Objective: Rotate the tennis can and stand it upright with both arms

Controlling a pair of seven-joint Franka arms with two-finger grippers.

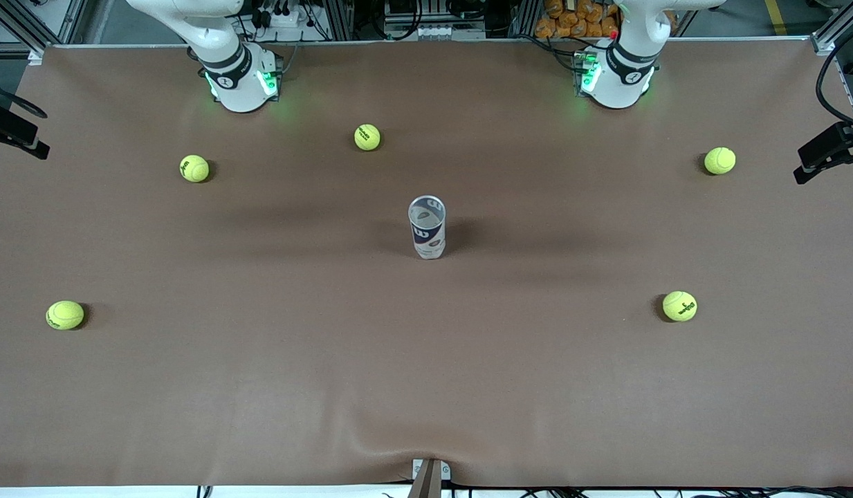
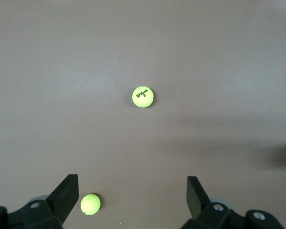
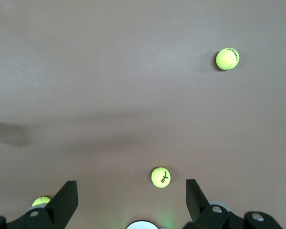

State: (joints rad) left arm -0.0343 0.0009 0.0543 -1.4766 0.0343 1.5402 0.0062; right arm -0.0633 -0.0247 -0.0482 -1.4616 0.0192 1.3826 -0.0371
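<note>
I see the tennis can (image 1: 427, 227) standing upright mid-table, open mouth up, tennis balls scattered well apart around it; I judge it light, slick and easily tipped or crushed, best taken across the labelled wall. Both arms wait high: the left gripper (image 2: 132, 195) and right gripper (image 3: 131, 196) stand wide open and empty. Only the front view shows the whole can; the wrist views show balls on bare mat, the right one also a sliver of the can at its left edge.
</note>
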